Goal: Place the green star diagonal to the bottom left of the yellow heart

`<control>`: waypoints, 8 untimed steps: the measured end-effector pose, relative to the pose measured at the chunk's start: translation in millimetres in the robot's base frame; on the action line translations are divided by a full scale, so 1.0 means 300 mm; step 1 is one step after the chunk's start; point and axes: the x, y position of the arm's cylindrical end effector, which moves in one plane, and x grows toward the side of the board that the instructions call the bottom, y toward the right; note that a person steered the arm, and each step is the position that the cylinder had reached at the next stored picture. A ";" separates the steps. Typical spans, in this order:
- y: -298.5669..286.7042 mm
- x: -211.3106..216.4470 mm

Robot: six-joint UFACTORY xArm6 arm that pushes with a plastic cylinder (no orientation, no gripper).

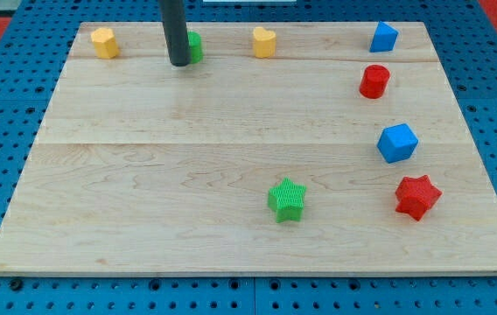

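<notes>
The green star (287, 199) lies near the view's bottom, a little right of centre, on the wooden board (143, 175). The yellow heart (264, 42) sits at the view's top, just right of centre. My tip (179, 63) rests at the top left of centre, far from the star and to the left of the heart. It stands right in front of a green block (194, 45), hiding most of that block, so its shape cannot be made out.
A yellow hexagon-like block (103, 41) sits at the top left. At the view's right are a blue block (383, 37), a red cylinder (374, 81), a blue cube (397, 143) and a red star (416, 196).
</notes>
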 end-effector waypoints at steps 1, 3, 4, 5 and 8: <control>0.000 -0.006; 0.406 0.284; 0.641 0.428; 0.679 0.597; 0.473 0.876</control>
